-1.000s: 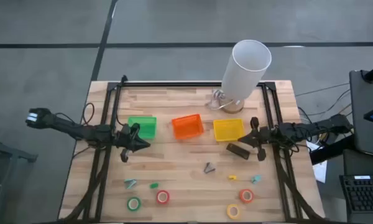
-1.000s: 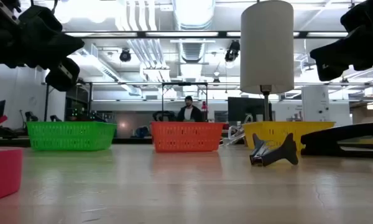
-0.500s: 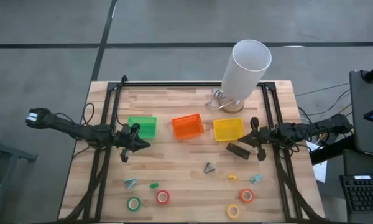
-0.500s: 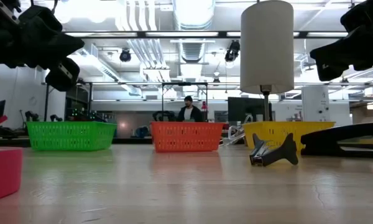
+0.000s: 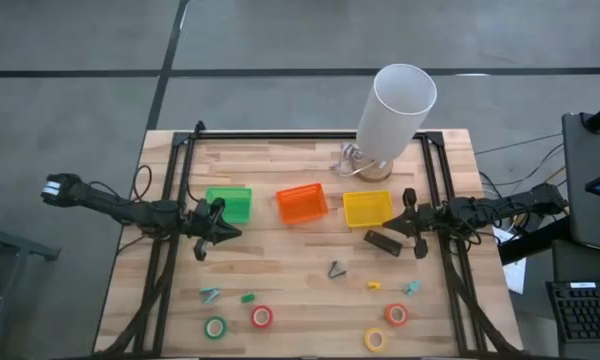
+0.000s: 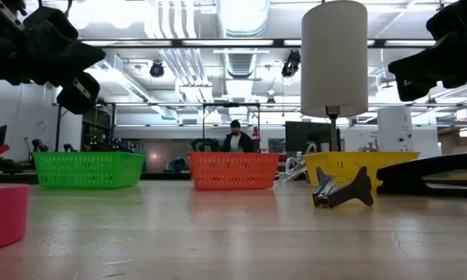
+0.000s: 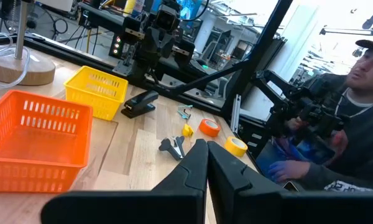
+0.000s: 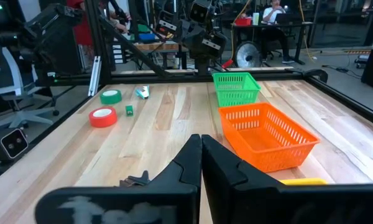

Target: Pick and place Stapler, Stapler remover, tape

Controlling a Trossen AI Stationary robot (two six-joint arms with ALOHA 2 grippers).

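Four tape rolls [image 5: 261, 317] are spread along the near edge of the desk [image 5: 280, 280]. Farther back, the stapler [image 5: 382, 241] lies just in front of the yellow bin [image 5: 366, 208], beside the right gripper [image 5: 412, 222], whose jaws are pressed together. The left gripper [image 5: 217, 224], jaws likewise closed and holding nothing, is held near the green bin [image 5: 229, 203]

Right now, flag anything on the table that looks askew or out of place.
Nothing is spilled or damaged. The stapler lies at an angle beside the yellow bin, not in it; the bins' visible insides are bare, and tape rolls sit loose near the front edge.

The dark stapler [image 5: 383, 241] lies flat just beside the yellow bin [image 5: 366, 208]; 4 tape rolls [image 5: 262, 317] lie flat along the table's near edge.
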